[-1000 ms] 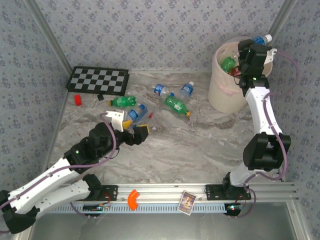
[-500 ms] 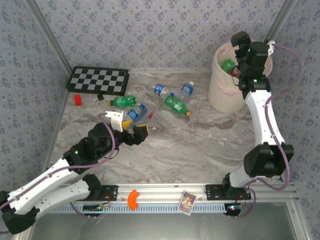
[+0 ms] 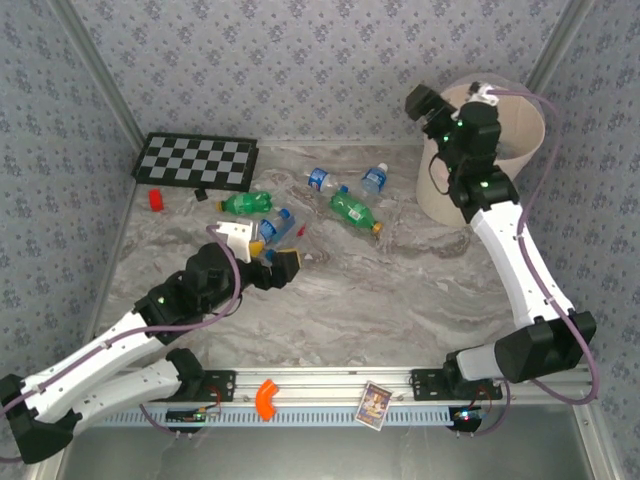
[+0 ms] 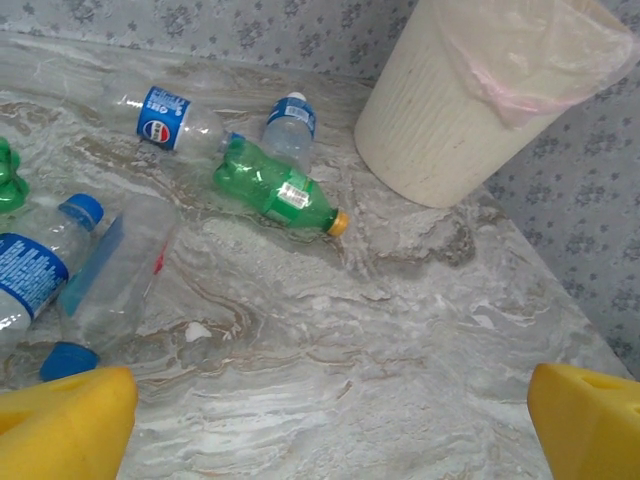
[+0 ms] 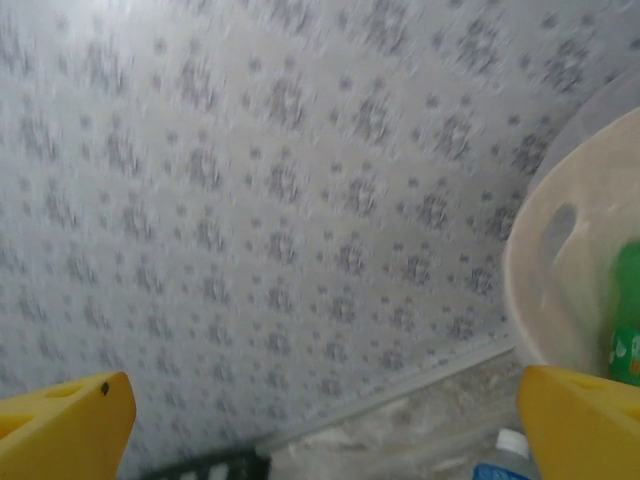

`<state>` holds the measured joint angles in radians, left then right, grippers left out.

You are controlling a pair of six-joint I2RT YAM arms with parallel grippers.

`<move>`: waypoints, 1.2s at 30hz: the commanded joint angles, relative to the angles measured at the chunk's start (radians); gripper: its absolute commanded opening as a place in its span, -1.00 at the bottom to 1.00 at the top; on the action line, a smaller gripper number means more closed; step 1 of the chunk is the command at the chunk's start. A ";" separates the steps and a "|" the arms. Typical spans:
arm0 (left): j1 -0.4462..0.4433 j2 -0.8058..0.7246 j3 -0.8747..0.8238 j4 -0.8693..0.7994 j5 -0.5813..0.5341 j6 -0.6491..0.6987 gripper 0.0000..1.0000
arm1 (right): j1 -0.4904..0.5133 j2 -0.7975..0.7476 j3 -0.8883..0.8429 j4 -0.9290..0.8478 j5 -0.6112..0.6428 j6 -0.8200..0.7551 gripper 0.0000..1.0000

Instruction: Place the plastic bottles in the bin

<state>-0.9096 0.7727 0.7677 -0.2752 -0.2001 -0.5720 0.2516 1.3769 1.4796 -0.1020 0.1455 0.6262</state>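
Observation:
Several plastic bottles lie on the marble table: a green one [image 3: 245,203], a blue-labelled clear one [image 3: 280,225], a Pepsi-labelled one [image 3: 322,180], a small clear one [image 3: 374,178] and another green one [image 3: 352,209]. The left wrist view shows that green bottle [image 4: 275,190] and a blue-labelled clear bottle [image 4: 110,280] lying ahead. My left gripper [image 3: 262,250] hovers open and empty just short of the blue-labelled bottle. The bin [image 3: 500,130] stands at the far right, with a green bottle [image 5: 628,310] inside it. My right gripper [image 3: 428,108] is raised beside the bin's left rim, open and empty.
A chessboard [image 3: 195,160] lies at the back left with a small red block [image 3: 156,200] in front of it. An orange piece [image 3: 266,398] and a card [image 3: 375,405] rest on the front rail. Patterned walls close in the back and both sides.
My right gripper opened and let a blue-labelled bottle go over the bin, then swung left off the bin's mouth. My left arm stayed essentially still.

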 commanded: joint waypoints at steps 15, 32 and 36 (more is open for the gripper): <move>0.018 0.087 0.004 -0.082 -0.101 -0.076 1.00 | 0.253 0.089 -0.102 -0.118 0.070 -0.435 0.99; 0.021 0.110 -0.001 -0.081 -0.072 -0.073 1.00 | 0.175 0.374 -0.086 -0.320 -0.212 -0.444 0.99; 0.023 0.111 -0.001 -0.080 -0.070 -0.073 1.00 | 0.134 0.444 -0.065 -0.334 -0.256 -0.430 1.00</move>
<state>-0.8932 0.8803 0.7673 -0.3458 -0.2771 -0.6411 0.4080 1.7863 1.3769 -0.3904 -0.0479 0.1925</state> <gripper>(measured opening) 0.998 0.999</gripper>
